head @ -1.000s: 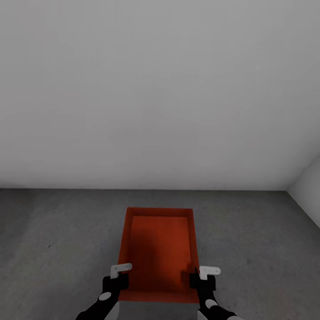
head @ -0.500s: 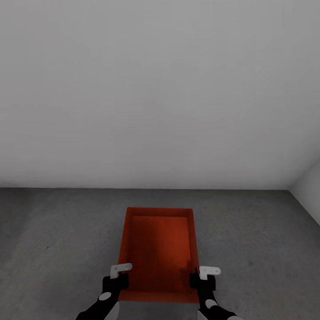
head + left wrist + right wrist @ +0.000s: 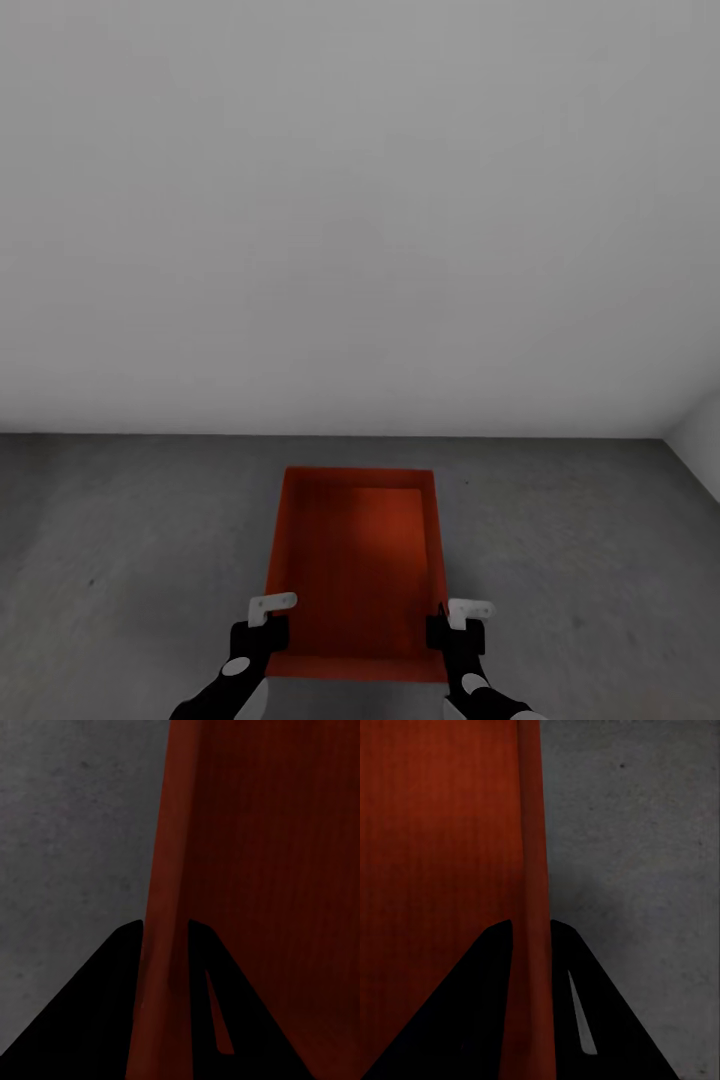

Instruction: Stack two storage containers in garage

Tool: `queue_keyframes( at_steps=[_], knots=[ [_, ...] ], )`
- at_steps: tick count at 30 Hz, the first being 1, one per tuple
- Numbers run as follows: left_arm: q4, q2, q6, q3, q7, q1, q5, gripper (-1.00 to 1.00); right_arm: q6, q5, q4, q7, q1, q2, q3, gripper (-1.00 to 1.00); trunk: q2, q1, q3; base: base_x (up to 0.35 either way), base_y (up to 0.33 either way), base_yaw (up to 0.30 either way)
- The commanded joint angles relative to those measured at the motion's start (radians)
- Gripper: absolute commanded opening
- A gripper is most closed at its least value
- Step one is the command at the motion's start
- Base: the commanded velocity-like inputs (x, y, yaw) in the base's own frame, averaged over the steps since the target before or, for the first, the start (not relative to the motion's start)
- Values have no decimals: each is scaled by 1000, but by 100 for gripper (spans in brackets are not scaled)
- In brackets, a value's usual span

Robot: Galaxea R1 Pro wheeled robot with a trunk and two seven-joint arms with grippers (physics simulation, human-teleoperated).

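Now | left pincer [image 3: 272, 622], right pincer [image 3: 455, 628] clamp container [image 3: 355, 560] walls | over floor [image 3: 120, 560]

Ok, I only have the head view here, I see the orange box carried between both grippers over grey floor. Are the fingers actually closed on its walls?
Observer: Yes on the left. In the left wrist view the left gripper has one dark finger outside and one inside the storage container wall.
Operator: And the right one?
Observer: Same. The right gripper straddles the opposite thin wall, one finger on each face.
Operator: Anything under the box edges?
Observer: Beside the right wall, bare concrete floor shows, with small dark specks.
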Motion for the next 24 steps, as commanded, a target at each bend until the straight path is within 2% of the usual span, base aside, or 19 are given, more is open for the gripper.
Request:
queue_keyframes(
  at_steps=[1,15,24],
  knots=[
    [4,1,-2,-13,-19,0,21,-100,-81,12,-1,1,-1,-5,-5,-100,0,1,-1,320,0,0],
    [3,1,-5,-13,-19,0,21,-100,-80,12,-2,0,-1,-6,-4,-100,0,1,-1,314,0,0],
    [3,1,-6,-13,-19,0,21,-100,-81,13,-2,-1,-1,-5,-3,-100,0,1,-1,70,0,0]
  ],
)
